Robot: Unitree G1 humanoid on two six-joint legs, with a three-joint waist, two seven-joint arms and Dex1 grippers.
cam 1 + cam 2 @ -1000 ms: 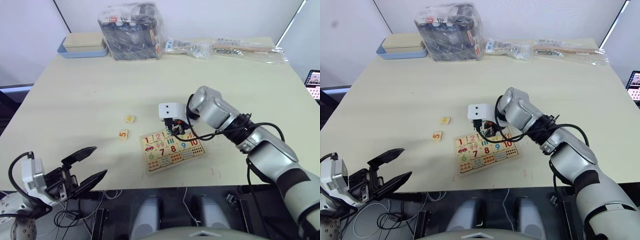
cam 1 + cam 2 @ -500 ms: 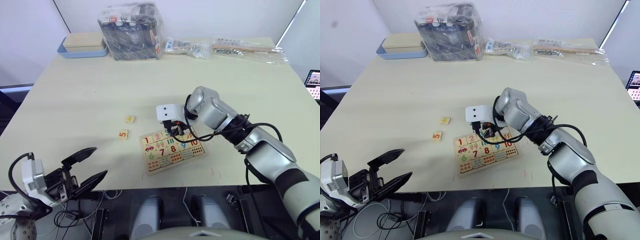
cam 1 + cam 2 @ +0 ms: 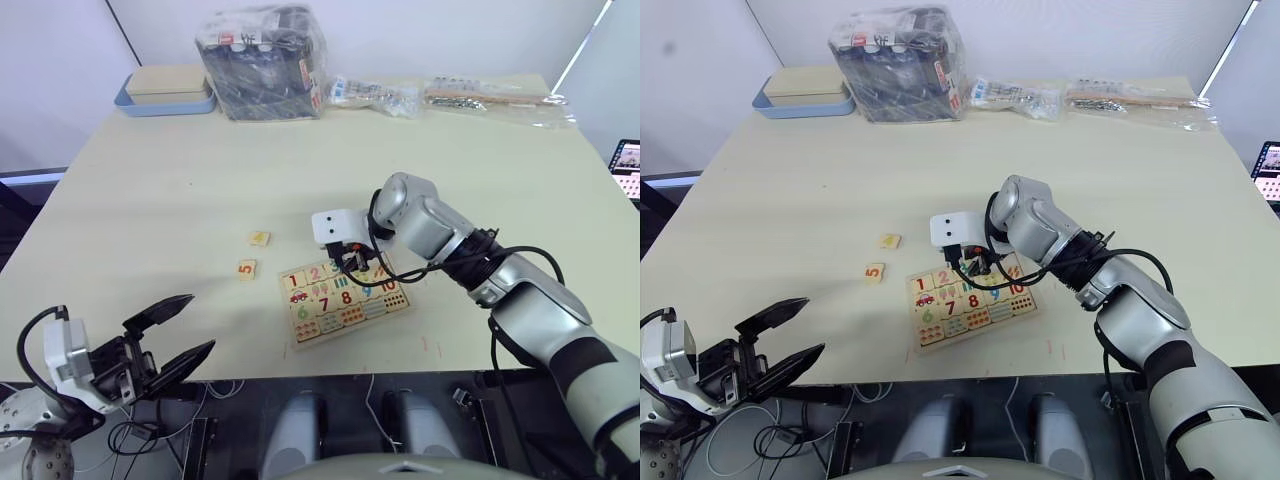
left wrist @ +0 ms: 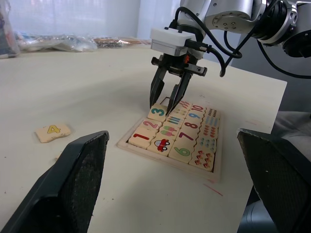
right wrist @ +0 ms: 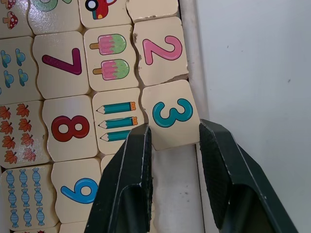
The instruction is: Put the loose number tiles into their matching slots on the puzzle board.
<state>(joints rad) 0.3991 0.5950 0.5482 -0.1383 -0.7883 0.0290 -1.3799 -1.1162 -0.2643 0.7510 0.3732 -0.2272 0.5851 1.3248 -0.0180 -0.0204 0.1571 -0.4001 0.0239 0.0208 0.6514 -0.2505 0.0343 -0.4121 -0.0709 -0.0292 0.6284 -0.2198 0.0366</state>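
The puzzle board (image 3: pixel 350 333) lies near the table's front, with tiles 1 (image 3: pixel 294 281) and 2 (image 5: pixel 163 48) seated in its top row. My right gripper (image 3: pixel 350 264) points down over that row, shut on the number 3 tile (image 5: pixel 172 119), which sits slightly askew with one edge over the frame. Beside it is a bare slot (image 5: pixel 172 194). Two loose number tiles lie on the table left of the board: the yellow 4 (image 3: pixel 260 238) and the orange 5 (image 3: pixel 247 268). My left gripper (image 3: pixel 200 322) hangs open at the table's front left edge, holding nothing.
At the back left stands a blue-edged tray (image 3: pixel 165 100) with a wooden box. A plastic-wrapped dark box (image 3: pixel 263 62) and plastic bags (image 3: pixel 375 95) line the far edge. A screen (image 3: pixel 630 165) shows at the right edge.
My right gripper has shifted a little to the left along the board's top row with the 3 tile. The left gripper has not moved.
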